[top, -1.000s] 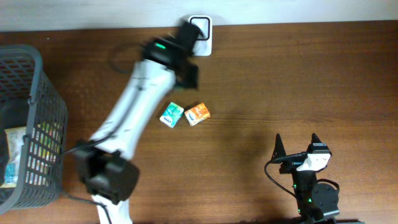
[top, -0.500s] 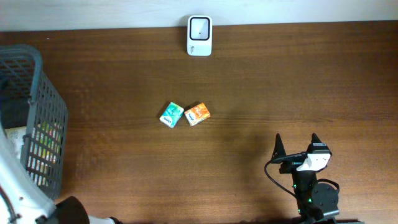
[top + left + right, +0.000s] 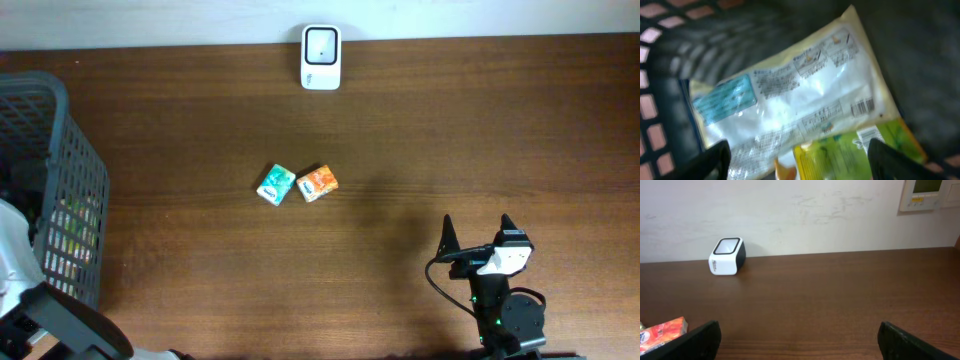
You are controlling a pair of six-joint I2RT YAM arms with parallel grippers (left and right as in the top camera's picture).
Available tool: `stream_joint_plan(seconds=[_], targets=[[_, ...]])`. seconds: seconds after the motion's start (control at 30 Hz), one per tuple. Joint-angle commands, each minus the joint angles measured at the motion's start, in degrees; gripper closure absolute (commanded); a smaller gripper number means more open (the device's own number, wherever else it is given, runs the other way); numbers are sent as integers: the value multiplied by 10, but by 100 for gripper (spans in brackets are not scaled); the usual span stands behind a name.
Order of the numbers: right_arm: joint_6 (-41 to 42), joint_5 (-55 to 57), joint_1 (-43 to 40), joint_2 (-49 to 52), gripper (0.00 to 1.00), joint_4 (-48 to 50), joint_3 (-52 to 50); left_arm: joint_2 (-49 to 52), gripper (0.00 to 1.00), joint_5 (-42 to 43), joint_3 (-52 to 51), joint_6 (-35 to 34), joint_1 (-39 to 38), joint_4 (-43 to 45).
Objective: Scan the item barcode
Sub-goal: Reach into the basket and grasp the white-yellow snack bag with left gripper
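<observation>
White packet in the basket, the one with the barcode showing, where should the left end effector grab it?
Take the white packet by its free upper-right end, probably, with the left end effector coming straight down. It lies flat and slanted, the green packet overlaps its lower edge, and the basket walls would block a sideways approach.

place: shop-checkout setup | cues: barcode scanner (image 3: 321, 57), plastic basket (image 3: 75, 200), packaged snacks (image 3: 790, 95)

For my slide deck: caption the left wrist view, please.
Left jaws open above a white packet, barcode showing, and a green packet inside the mesh basket.
</observation>
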Motion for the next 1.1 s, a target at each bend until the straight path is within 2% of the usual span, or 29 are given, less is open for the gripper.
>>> stream_joint_plan(seconds=[0.0,0.13,0.23,0.27,0.3,0.43,0.47,0.63,0.7,0.8,0.97,1.07], targets=[[4,-1,-5,-3,1,-5,-3,-3,13,-10,-49,60,22,59],[4,-1,-5,-3,1,-5,-3,-2,14,-10,-90,175,29,136],[4,-1,-5,-3,1,-5,-3,6,15,31,-114,359,29,205],[4,-1,-5,-3,1,-5,-3,10,16,47,-114,402,29,209],[4,-1,-5,-3,1,-5,-3,11,16,48,-114,415,29,211],[4,-1,-5,-3,1,-5,-3,11,16,48,-114,415,29,210],[4,-1,-5,-3,1,-5,-3,11,21,48,-114,415,29,210],[4,-1,-5,-3,1,-5,-3,30,20,52,-114,424,29,183],[4,-1,-5,-3,1,-5,-3,30,21,108,-111,424,31,168],[4,-1,-5,-3,1,-5,-3,30,22,156,-64,423,47,127],[4,-1,-5,-3,1,-5,-3,30,18,219,72,423,79,23],[4,-1,-5,-3,1,-5,-3,37,13,203,76,444,98,-9]])
